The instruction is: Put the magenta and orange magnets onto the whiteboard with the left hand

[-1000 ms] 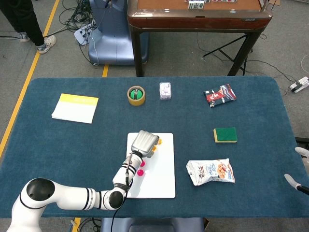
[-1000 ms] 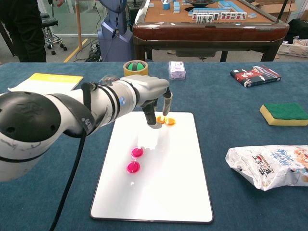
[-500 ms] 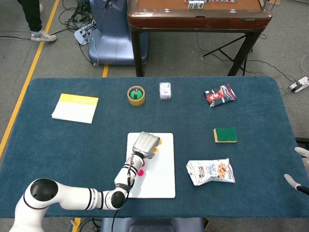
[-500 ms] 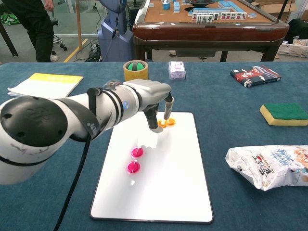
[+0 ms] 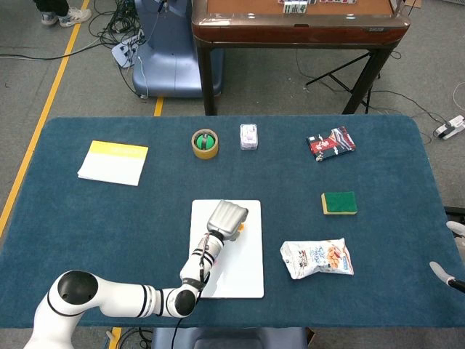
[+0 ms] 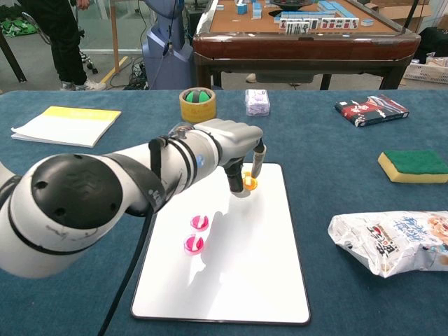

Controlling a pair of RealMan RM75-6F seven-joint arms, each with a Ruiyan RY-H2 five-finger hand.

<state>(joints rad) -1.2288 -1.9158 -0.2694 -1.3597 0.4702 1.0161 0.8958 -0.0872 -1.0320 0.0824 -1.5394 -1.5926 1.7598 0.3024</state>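
A white whiteboard (image 6: 231, 280) (image 5: 247, 280) lies on the blue table in front of me. Two magenta magnets (image 6: 200, 222) (image 6: 194, 243) rest on its left half; my arm hides them in the head view. My left hand (image 6: 234, 143) (image 5: 227, 217) hovers over the board's top edge with its fingers pointing down. Its thumb and a finger pinch an orange magnet (image 6: 250, 183) right at the board's surface. A second orange magnet shows partly, just behind the first. Only the pale fingertips of my right hand (image 5: 445, 272) show at the right edge of the head view, spread and holding nothing.
A snack bag (image 6: 392, 241) lies right of the board, with a green sponge (image 6: 414, 165) beyond it. Along the far side are a tape roll (image 6: 197, 103), a small clear box (image 6: 257, 102), a red packet (image 6: 371, 110) and a yellow notepad (image 6: 66, 124).
My left hand shifted right and slightly toward me along the board's top edge. Two orange magnets showed beside its fingers before; now they overlap between the fingers. The magenta magnets have not moved.
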